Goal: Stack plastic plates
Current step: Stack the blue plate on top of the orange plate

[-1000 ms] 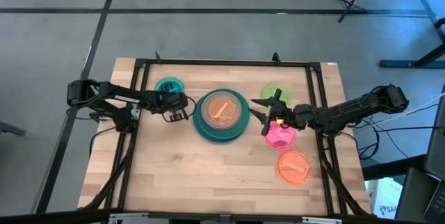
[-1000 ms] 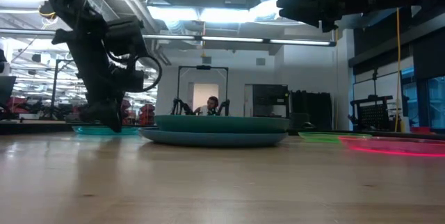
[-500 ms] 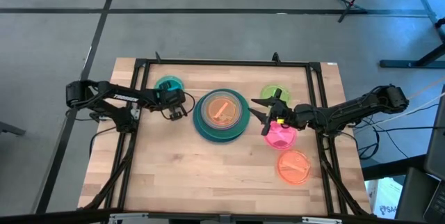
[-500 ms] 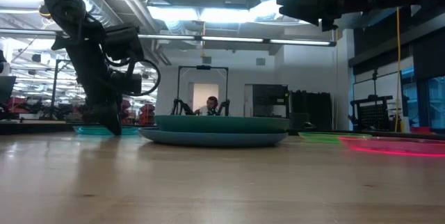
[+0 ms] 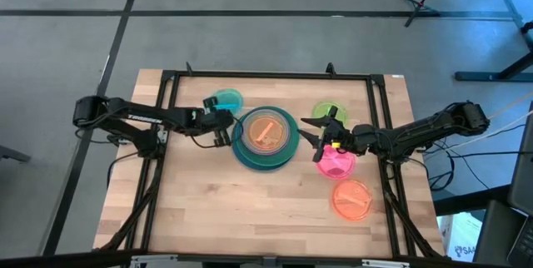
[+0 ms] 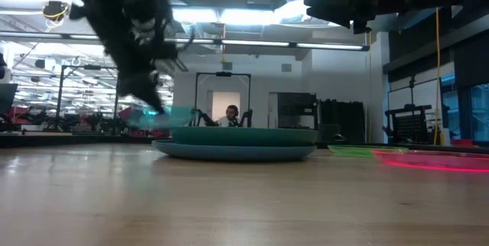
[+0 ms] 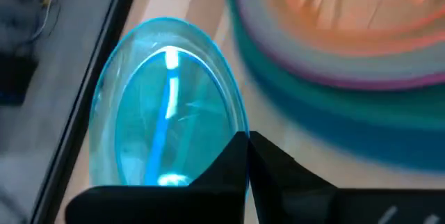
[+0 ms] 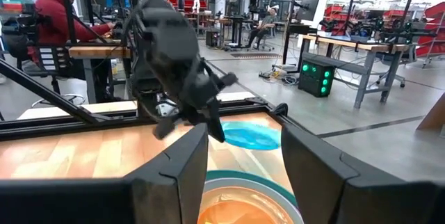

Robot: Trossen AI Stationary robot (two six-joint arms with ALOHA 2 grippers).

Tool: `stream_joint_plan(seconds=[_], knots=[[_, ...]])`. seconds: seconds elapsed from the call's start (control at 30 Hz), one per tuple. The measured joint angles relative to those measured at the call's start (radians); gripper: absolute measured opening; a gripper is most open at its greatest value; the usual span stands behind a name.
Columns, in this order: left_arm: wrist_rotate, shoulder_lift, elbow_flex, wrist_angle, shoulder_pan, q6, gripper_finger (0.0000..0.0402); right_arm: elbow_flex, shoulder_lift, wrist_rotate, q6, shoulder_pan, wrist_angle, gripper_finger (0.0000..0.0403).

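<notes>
My left gripper [image 5: 220, 119] is shut on the translucent teal plate [image 5: 225, 100] and holds it in the air just left of the stack [image 5: 266, 138]. That stack is made of large plates with a translucent orange plate [image 5: 265, 131] on top, and it rests at the table's middle. My right gripper [image 5: 310, 140] hangs open right of the stack, touching nothing. It is above the edge of the pink plate [image 5: 337, 163], which lies flat on the table. The low view shows the teal plate [image 6: 164, 116] blurred, above the table top. My left gripper pinches the teal plate's rim [image 7: 238, 128] between its two shut fingers [image 7: 229, 172]. The hold is on the plate's near side, with the fingers reaching in from the table's left. The plate is lifted clear of the table and reaches out beyond the fingertips toward the far edge.
A lime plate [image 5: 331, 113] lies right of the stack toward the far edge, and a second orange plate [image 5: 351, 199] lies near the right near corner. A black frame rail [image 5: 266, 75] runs along the table's far edge. People sit at benches in the room behind.
My left gripper has moved right toward the stack and risen, lifting the teal plate clear of the table. The plate now hangs beside the stack's far left rim. My right arm has kept still.
</notes>
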Motion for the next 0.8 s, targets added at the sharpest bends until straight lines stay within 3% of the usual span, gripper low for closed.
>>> stream_joint_plan(seconds=[0.23,0.43,0.6,0.8], knots=[[0.054,0.021,0.066,0.132,-0.125,0.0,0.0002,0.0,0.0,0.001,0.0,0.0,0.0,0.0177],[0.194,0.096,0.067,0.355,-0.184,0.006,0.0002,0.0,0.0,0.001,0.0,0.0,0.002,0.0177],[0.212,0.191,0.068,0.51,-0.204,0.056,0.0002,0.0,0.0,0.001,0.0,0.0,0.003,0.0177],[0.222,0.273,0.068,0.528,-0.204,0.06,0.0002,0.0,0.0,0.001,0.0,0.0,0.003,0.0177]])
